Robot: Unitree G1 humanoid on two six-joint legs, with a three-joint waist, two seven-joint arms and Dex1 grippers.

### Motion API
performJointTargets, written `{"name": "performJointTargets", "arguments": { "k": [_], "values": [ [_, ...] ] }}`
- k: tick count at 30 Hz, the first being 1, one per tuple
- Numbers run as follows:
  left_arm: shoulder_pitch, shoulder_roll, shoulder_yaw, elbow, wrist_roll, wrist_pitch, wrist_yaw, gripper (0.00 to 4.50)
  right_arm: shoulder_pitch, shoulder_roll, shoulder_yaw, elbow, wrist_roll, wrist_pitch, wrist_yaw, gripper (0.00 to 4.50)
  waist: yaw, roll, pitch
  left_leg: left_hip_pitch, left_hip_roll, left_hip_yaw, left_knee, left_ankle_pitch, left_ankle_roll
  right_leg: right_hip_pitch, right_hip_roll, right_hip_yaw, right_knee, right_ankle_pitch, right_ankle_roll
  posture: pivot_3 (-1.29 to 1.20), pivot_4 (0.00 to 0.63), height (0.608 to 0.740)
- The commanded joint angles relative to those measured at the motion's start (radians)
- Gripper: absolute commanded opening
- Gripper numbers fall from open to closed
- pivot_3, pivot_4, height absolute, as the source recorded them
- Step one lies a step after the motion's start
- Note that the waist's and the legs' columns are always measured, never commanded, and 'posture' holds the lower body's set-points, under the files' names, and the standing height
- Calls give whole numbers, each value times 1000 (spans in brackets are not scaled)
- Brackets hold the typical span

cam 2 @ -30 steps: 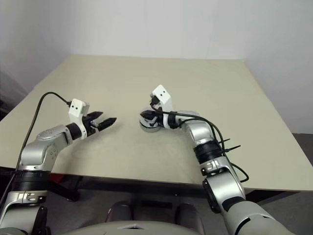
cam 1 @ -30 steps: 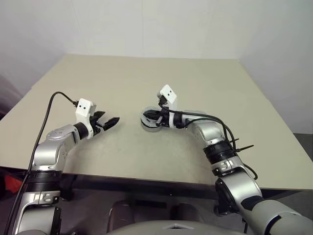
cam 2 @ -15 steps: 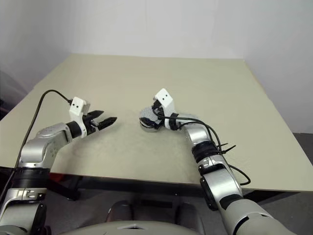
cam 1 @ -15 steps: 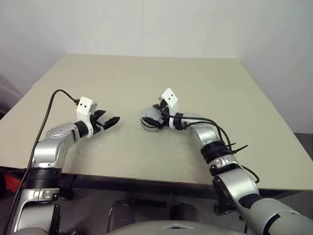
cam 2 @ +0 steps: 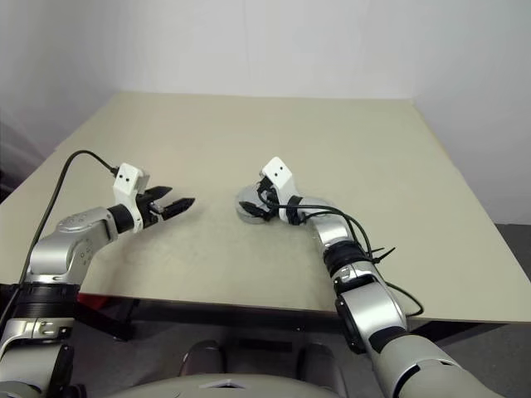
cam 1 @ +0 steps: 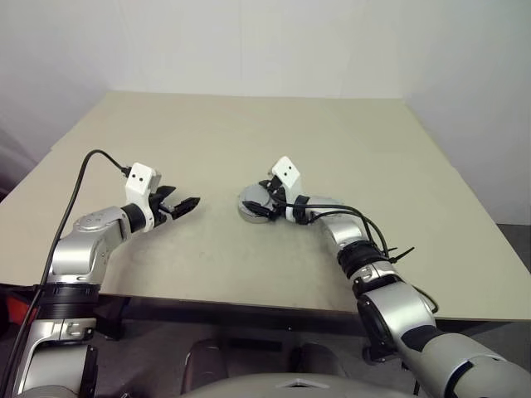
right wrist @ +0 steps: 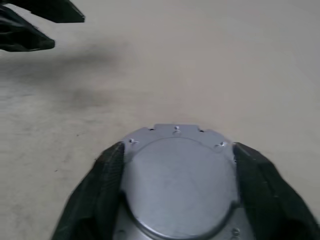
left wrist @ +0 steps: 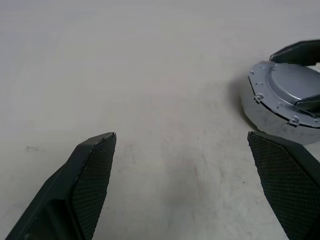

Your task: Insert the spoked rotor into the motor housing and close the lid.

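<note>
On the left, the left claw (cam 1: 184, 204) hovers just above a pale beige surface (cam 1: 249, 141), its two black fingers spread wide with nothing between them. It points toward the middle of the surface and stands well apart from the parts.

Near the middle sits the motor housing (left wrist: 280, 117), a short round silver-grey cylinder resting flat. The lid (right wrist: 180, 182), a smooth light-grey disc with a raised centre and small rivets at its edge, lies on top of the housing and covers it. The spoked rotor cannot be seen; it is probably inside, under the lid.

To the right, the right claw (cam 1: 259, 202) reaches in from that side. Its two fingers flank the lid's rim, one on each side, spread about as wide as the disc; whether they press on it cannot be told.

The assembly looks like rigid metal, likely dense for its size, with a smooth, probably slippery top. The curved side wall or lid rim, taken on opposite sides, seems the surest hold.
</note>
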Motion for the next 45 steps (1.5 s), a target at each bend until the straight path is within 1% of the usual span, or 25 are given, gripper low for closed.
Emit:
{"name": "performJointTargets", "arguments": {
  "k": [1,12,17,20,23,26,31,34,38,42,45],
  "values": [
    [-19,15,19,-23,-6,-5,-4,4500,-19,-12,-18,14,-5,-9,-1,3122,0,0,0,0,0,0,0,0,0,0,0,0,0,0,0,0,0,740],
    [-18,8,19,-24,-6,-6,3,4500,-30,-21,-8,-1,-5,13,53,3122,-2,0,0,0,0,0,-1,0,0,0,0,0,-1,0,0,0,0,740],
    [-11,5,20,-35,-9,-2,7,4500,-28,-22,4,42,-40,11,26,3122,-4,0,0,-1,0,0,-1,0,1,0,0,0,-2,0,0,0,0,740],
    [-4,3,21,-45,-12,2,12,4500,-19,-19,35,83,-79,30,16,3122,-5,0,0,0,0,0,-1,0,1,0,0,0,-2,0,0,0,0,740],
    [3,3,25,-54,-15,5,16,4500,-17,-27,53,120,-105,47,7,3122,-7,0,0,2,0,0,-1,0,1,2,0,0,-2,-3,5,0,0,740],
    [11,5,29,-65,-18,9,19,4500,-17,-37,60,147,-117,56,8,3122,-8,0,0,5,0,0,-1,0,1,4,0,0,-2,-4,6,0,0,740],
    [20,3,33,-77,-26,17,28,4500,-15,-61,60,177,-110,108,72,3122,-6,2,-1,10,-1,-1,-2,-1,2,13,0,-1,-7,-4,7,0,0,740],
    [22,-1,31,-81,-28,19,30,4500,-11,-69,66,173,-111,141,97,3122,-4,1,-3,12,-3,0,-9,-1,2,18,-1,-1,-18,-4,7,0,0,740],
    [22,-9,28,-84,-30,22,32,4500,9,-83,84,139,-118,207,147,3122,-4,0,-15,14,-5,0,-14,-1,2,21,-3,-2,-20,-4,6,0,0,740],
    [23,-13,29,-84,-28,22,33,4500,26,-89,57,72,-70,306,199,3122,-1,2,-17,16,-5,0,-20,-1,2,24,-3,-2,-23,-5,8,0,0,740],
    [28,-14,31,-90,-30,25,34,4500,30,-103,54,27,-63,330,210,3122,2,2,-17,15,-4,1,-24,-1,2,24,-2,-3,-27,-3,5,0,0,740]
  ]
}}
